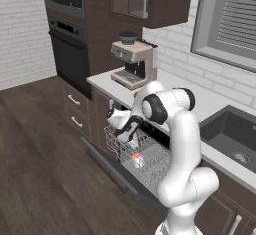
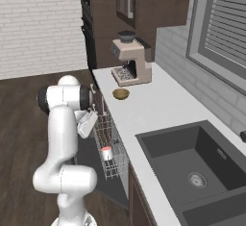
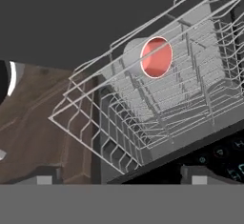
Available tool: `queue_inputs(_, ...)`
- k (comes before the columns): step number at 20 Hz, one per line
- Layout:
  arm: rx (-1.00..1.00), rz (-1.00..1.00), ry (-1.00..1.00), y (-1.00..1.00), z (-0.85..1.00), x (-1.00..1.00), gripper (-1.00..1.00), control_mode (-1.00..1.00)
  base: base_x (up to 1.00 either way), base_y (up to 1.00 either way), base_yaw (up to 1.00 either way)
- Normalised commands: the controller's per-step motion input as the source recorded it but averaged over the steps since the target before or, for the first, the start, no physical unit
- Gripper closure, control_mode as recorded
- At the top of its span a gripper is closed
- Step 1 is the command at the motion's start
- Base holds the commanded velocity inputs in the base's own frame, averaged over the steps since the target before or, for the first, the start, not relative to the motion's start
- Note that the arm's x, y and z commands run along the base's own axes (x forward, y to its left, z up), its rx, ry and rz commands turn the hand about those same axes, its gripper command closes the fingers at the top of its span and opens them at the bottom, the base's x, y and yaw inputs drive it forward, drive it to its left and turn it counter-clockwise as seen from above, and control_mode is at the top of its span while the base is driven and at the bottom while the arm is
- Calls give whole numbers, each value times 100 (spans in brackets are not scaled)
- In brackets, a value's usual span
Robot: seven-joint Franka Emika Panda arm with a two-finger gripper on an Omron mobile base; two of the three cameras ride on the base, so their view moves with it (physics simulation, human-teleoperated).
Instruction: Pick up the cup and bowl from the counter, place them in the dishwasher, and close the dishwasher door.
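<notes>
The white cup [image 3: 150,56] with its red top lies in the silver wire rack [image 3: 157,108] of the dishwasher; it also shows as the cup [image 1: 137,160] and the cup [image 2: 106,153] in the base views. The rack [image 2: 109,138] is pulled out over the dishwasher door [image 1: 102,159], which hangs open and flat. My gripper [image 3: 121,180] is open and holds nothing. The gripper [image 1: 131,137] hovers just above the rack's far end, apart from the cup. The wood-coloured bowl [image 2: 121,94] sits upright on the counter [image 2: 158,107], in front of the coffee machine.
A beige coffee machine [image 2: 130,61] stands at the counter's far end. The dark sink [image 2: 192,167] is set into the counter to the right. A black wall oven [image 1: 70,49] stands left of the counter. Brown drawers [image 1: 75,111] flank the open door.
</notes>
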Motion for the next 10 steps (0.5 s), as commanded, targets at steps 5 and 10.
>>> queue_inputs(5,-7,0,-26,9,100,0,-100,-100,0,0,0)
queue_inputs(10,-1,0,-19,0,100,5,-100,-100,0,0,0)
